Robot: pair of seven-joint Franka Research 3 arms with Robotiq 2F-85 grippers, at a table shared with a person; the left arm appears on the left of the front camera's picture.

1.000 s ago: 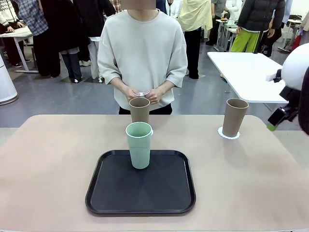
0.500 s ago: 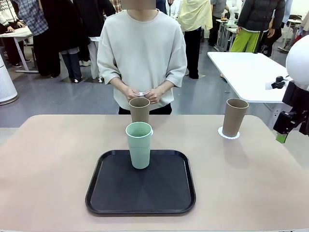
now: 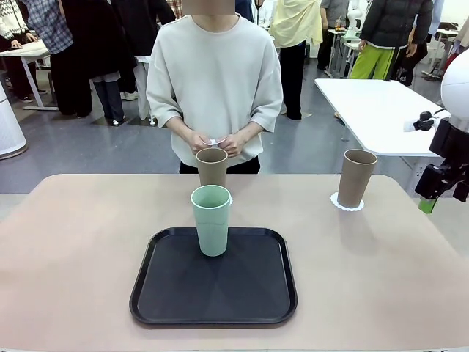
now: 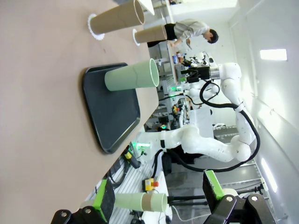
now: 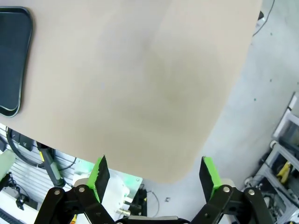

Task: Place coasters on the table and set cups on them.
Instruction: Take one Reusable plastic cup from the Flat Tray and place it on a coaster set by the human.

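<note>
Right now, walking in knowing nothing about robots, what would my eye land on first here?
Probably the pale green cup standing upright on the black tray in the middle of the tan table. Next, a brown cup on a white scalloped coaster at the far right, and another brown cup behind the green one, before a person whose hands hold something small and white.
</note>
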